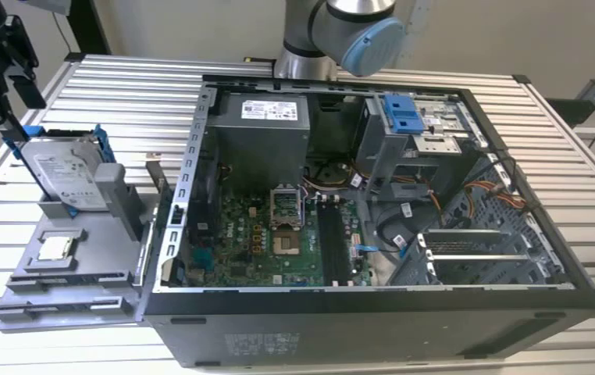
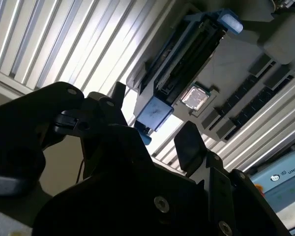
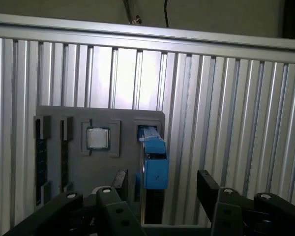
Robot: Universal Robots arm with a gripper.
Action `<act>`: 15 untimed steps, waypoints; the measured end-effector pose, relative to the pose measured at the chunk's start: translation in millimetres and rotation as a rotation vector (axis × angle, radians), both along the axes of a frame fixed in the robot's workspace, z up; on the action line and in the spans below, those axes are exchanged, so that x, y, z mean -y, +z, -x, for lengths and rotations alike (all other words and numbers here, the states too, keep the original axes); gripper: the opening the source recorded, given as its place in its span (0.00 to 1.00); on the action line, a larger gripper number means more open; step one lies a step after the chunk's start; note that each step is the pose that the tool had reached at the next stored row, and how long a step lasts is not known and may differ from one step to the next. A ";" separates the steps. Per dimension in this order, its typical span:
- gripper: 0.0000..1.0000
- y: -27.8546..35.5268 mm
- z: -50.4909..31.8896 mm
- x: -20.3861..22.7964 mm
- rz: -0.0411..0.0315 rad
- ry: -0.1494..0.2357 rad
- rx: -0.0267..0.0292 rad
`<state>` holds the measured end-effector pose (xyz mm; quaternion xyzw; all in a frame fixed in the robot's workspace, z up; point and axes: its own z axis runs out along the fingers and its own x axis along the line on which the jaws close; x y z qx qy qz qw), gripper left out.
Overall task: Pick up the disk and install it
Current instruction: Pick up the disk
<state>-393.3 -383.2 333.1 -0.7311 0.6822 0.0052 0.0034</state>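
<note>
The disk [image 1: 63, 173] stands on edge in a slot of the grey holder tray [image 1: 94, 269], at the exterior view's left. It is silver-grey with a white label and a blue rail around it. My gripper [image 1: 13, 127] hangs just above the disk's upper blue corner. In both wrist views the black fingers [image 3: 209, 183] stand open on either side of the disk's blue end [image 3: 155, 169], not touching it. In the second wrist view the disk [image 2: 182, 64] shows edge-on, with the gripper [image 2: 155, 120] straddling its blue tab.
A small square processor chip [image 1: 56, 248] lies in the same tray. The open computer case [image 1: 381, 234] takes up the middle of the slatted table, with a grey drive cage and blue latch [image 1: 404, 116] at its back. The arm's base [image 1: 355, 31] stands behind the case.
</note>
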 end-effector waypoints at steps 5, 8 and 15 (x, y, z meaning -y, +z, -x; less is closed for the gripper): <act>1.00 -8.5 0.4 0.0 0.0000 0.000 0.0000; 1.00 -14.0 1.4 0.0 0.0000 0.000 0.0000; 1.00 -26.0 2.9 0.0 0.0001 0.000 0.0000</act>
